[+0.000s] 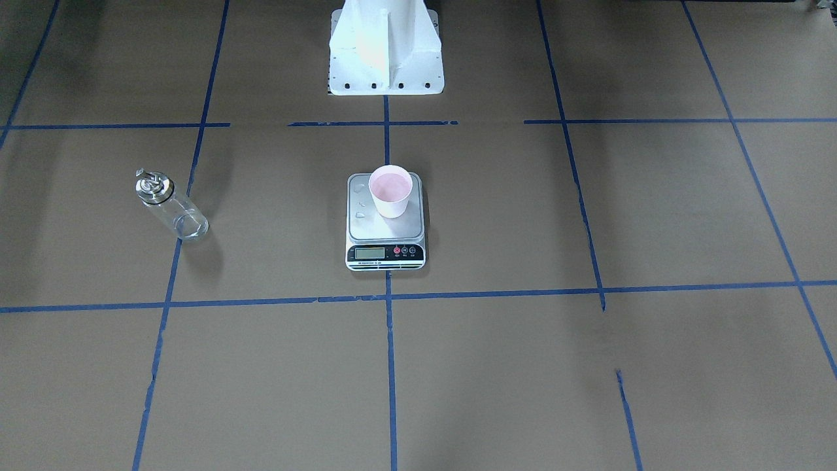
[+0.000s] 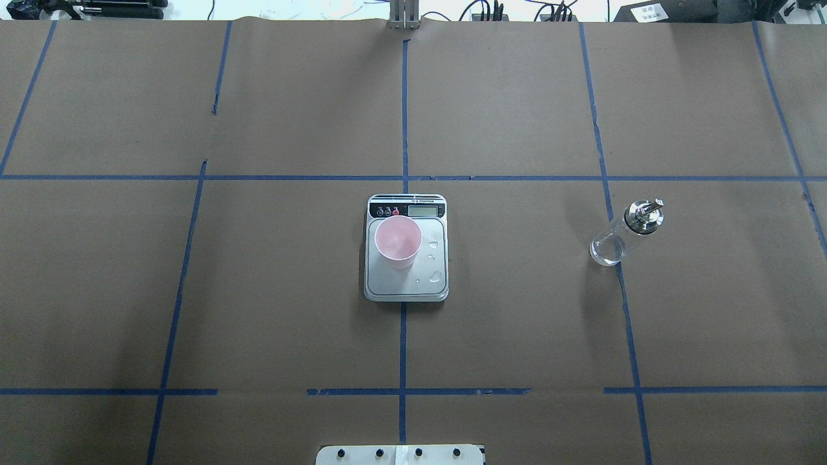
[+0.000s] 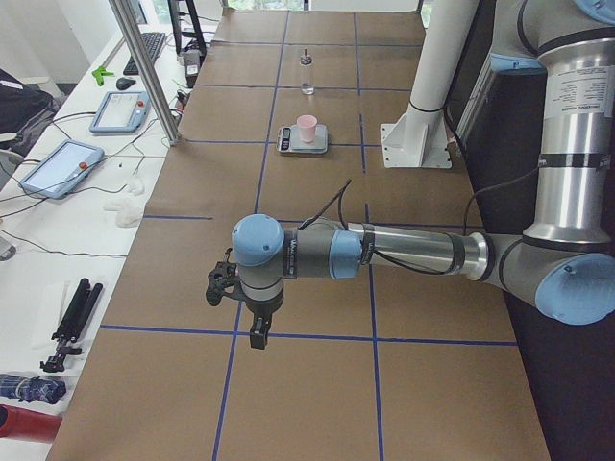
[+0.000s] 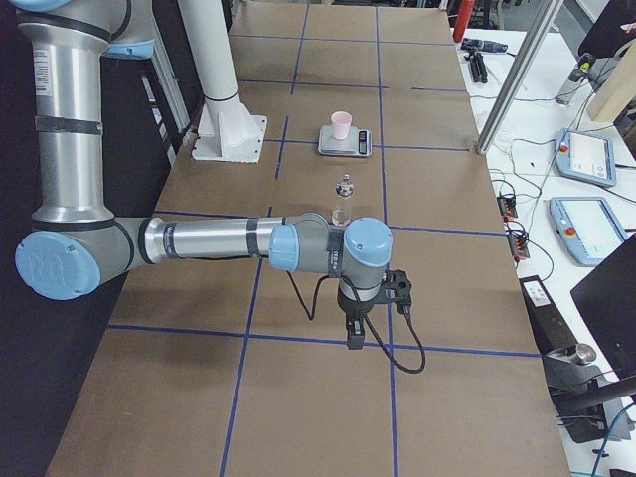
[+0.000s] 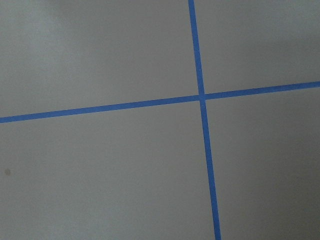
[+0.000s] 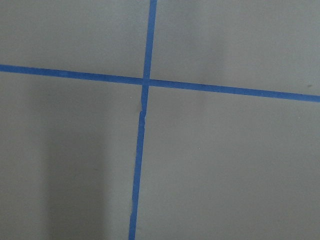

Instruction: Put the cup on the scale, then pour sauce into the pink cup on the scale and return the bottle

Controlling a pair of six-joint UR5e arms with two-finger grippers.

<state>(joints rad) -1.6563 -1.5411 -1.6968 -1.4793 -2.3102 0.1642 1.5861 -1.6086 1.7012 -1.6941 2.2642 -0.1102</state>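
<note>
**Q:** Pincers?
**A:** You cannot read either jaw gap. The left gripper [image 3: 258,334] and right gripper [image 4: 354,338] each hang over a tape crossing at opposite table ends.
**Q:** Task items?
**A:** You'll find the cup [image 2: 398,241] upright on the scale [image 2: 426,289], with droplets [image 2: 435,276] beside it. Farther toward the robot's right, the bottle [image 2: 623,236] stands well apart.
</note>
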